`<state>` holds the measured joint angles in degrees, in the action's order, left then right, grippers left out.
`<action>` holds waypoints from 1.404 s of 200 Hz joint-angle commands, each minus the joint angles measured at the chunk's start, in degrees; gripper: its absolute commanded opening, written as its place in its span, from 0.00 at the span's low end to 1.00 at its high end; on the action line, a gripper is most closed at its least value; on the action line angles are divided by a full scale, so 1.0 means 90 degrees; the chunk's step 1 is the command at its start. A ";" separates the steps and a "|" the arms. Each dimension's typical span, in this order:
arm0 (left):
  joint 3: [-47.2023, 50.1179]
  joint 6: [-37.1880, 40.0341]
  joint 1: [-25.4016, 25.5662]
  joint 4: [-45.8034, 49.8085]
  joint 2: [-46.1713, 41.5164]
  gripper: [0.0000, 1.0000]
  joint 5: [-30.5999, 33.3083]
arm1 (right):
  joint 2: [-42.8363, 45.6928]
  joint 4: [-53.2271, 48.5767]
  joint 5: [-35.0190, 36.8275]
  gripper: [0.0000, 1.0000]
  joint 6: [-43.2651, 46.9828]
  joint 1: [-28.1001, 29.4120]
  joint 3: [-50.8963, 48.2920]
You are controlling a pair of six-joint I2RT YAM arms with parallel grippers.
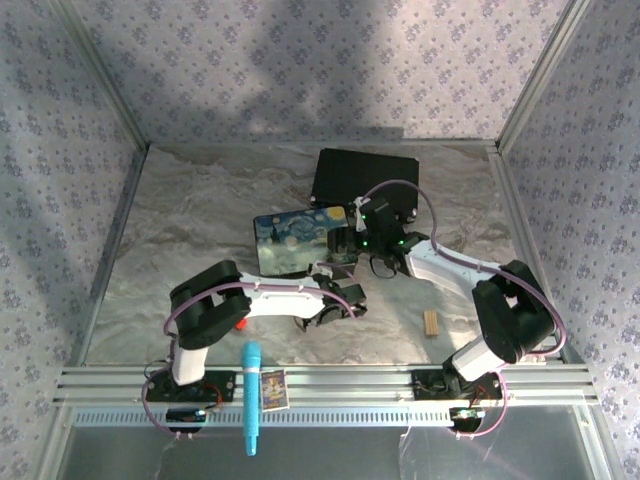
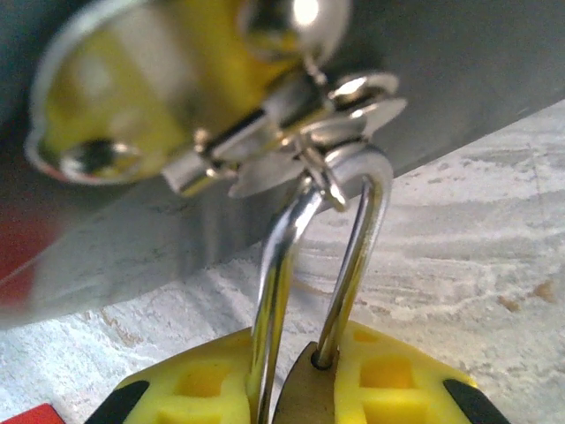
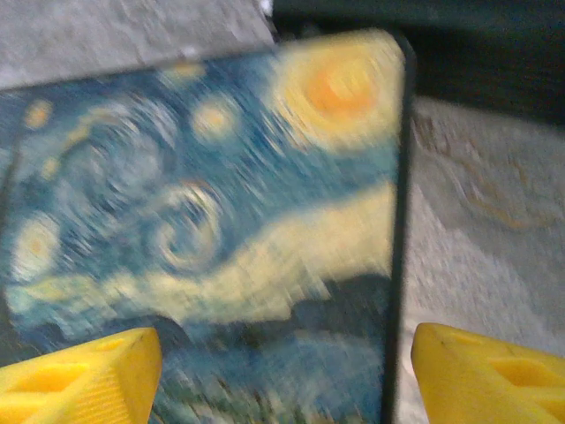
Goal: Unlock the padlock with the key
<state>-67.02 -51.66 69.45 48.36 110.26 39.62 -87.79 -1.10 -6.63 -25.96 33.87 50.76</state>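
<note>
I start with the marbled table [image 1: 200,220], which the top camera gives me plainly, though the arms cover part of its middle. A black case [image 1: 365,178] lies at the far side, its near edge partly covered by the right arm. Just in front of it is the starry-night box [image 1: 290,235], whose near right corner is hidden under both wrists. The right gripper [image 1: 345,240] hangs over that box. On its wrist camera the painted lid [image 3: 203,221] is smeared with blur, and the right gripper [image 3: 282,380] is spread wide and holding nothing, with only the tips of its yellow fingers [image 3: 79,375] in frame. The left gripper [image 1: 340,300] sits at the box's near edge. Up close, the left gripper [image 2: 300,389] is clamped on the padlock [image 2: 305,402], its brass body pinched between the yellow pads [image 2: 397,380] and cut off by the bottom edge. The silver shackle [image 2: 275,274] rises through a small metal hasp [image 2: 331,177] on the box. The hardware above it is clear enough for me to make out. A blue pen [image 1: 251,395] and a small card [image 1: 273,388] rest on the front rail, a pale wooden block [image 1: 431,322] lies near the right arm, and a red piece [image 1: 242,323] is half hidden by the left arm.
</note>
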 commanded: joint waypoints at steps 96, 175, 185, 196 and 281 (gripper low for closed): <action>0.0460 0.0302 0.0152 -0.0269 -0.0262 0.27 -0.0145 | -0.0061 -0.1393 -0.0055 0.78 0.0114 -0.0237 0.0136; 0.0295 0.0198 0.0431 -0.0105 -0.0259 0.30 -0.0309 | -0.0050 -0.1387 -0.0025 0.78 0.0045 -0.0228 0.0075; 0.0235 0.0195 0.0481 -0.0072 -0.0239 0.30 -0.0305 | -0.0051 -0.1391 -0.0015 0.78 0.0032 -0.0222 0.0054; 0.0183 0.0181 0.0535 -0.0016 -0.0206 0.30 -0.0289 | -0.0050 -0.1386 -0.0015 0.78 0.0040 -0.0231 0.0053; 0.0528 0.0594 0.0393 -0.0744 -0.2148 0.88 -0.0470 | 0.0798 -0.1548 -0.0139 0.87 0.0568 -0.0430 0.0298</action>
<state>-63.42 -48.21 73.60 44.34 99.98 36.93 -85.17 -12.38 -8.32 -23.53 30.89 51.59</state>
